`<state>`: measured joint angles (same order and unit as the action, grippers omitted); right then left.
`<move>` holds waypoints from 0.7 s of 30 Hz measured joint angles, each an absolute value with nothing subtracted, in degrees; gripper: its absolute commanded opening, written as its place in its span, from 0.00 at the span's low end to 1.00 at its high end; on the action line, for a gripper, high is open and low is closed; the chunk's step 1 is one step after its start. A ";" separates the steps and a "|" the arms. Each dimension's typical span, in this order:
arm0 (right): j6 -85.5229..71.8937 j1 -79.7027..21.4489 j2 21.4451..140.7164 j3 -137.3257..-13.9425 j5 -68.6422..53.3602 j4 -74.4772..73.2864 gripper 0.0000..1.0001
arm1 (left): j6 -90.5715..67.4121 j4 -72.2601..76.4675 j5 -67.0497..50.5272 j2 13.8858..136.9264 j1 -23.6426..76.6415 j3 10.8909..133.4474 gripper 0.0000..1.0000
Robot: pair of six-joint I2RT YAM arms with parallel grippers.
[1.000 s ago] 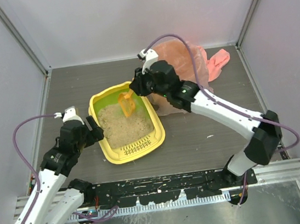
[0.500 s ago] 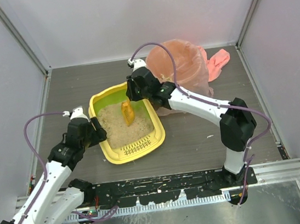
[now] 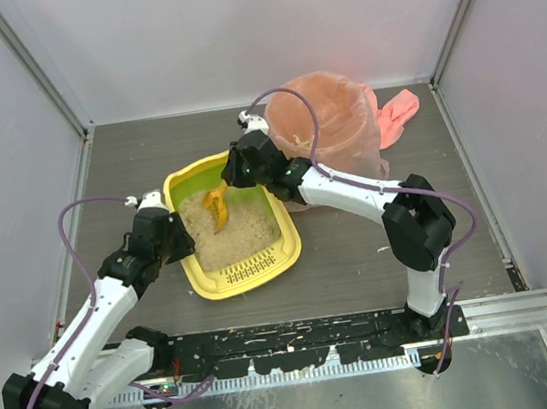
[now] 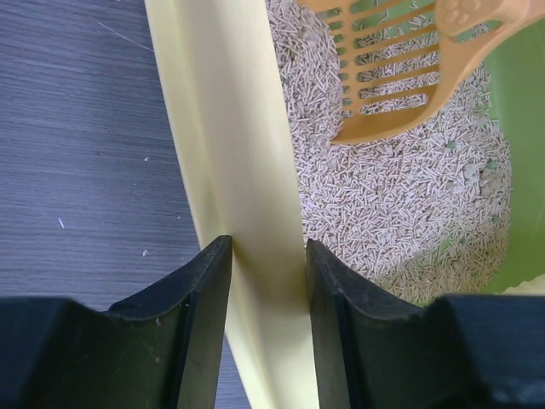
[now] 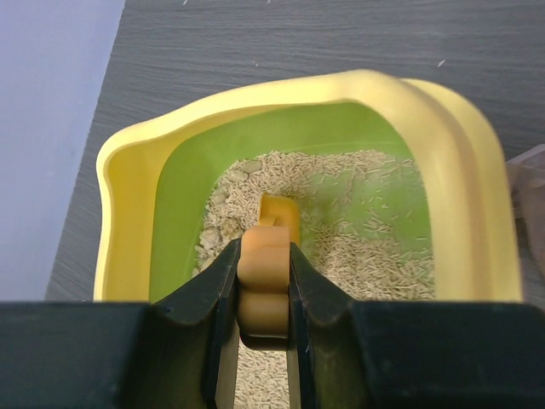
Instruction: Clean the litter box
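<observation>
The yellow litter box (image 3: 190, 276) with green inner wall and beige litter sits mid-table, its slotted ledge toward the near side. My left gripper (image 3: 175, 240) is shut on the box's left rim (image 4: 247, 170), one finger outside and one inside. My right gripper (image 3: 232, 175) is shut on the handle of the orange slotted scoop (image 3: 215, 205), whose blade rests in the litter just left of the box's middle. In the right wrist view the handle (image 5: 266, 273) sits between the fingers above the litter (image 5: 358, 247). The scoop blade (image 4: 400, 77) also shows in the left wrist view.
A round bin lined with a pink bag (image 3: 328, 122) stands just behind and right of the box. A loose pink cloth (image 3: 398, 112) lies to its right. Metal frame posts and grey walls surround the table.
My right gripper has moved left and down, carrying the scoop from above the box's middle into the litter just left of it. My left gripper has closed in on the left rim.
</observation>
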<state>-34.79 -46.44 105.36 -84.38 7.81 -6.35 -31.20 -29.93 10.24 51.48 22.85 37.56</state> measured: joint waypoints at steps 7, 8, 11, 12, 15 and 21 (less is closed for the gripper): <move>-43.42 -47.33 106.30 -78.54 6.92 2.87 0.01 | -30.52 -29.61 10.33 52.36 22.85 37.58 0.33; -44.42 -47.68 106.37 -77.60 6.87 4.16 0.01 | -30.52 -29.58 10.33 52.45 22.85 37.58 0.32; -47.62 -48.82 106.65 -74.76 7.07 8.62 0.01 | -30.50 -29.58 10.33 52.84 22.85 37.65 0.31; -48.29 -48.99 106.65 -73.97 7.40 10.11 0.01 | -30.48 -29.61 10.33 52.93 22.85 37.69 0.31; -50.22 -49.01 106.63 -71.88 7.73 14.17 0.01 | -30.41 -29.61 10.33 53.15 22.85 37.69 0.31; -53.93 -49.01 106.43 -66.15 9.45 23.00 0.01 | -30.35 -29.58 10.68 53.28 22.85 37.71 0.31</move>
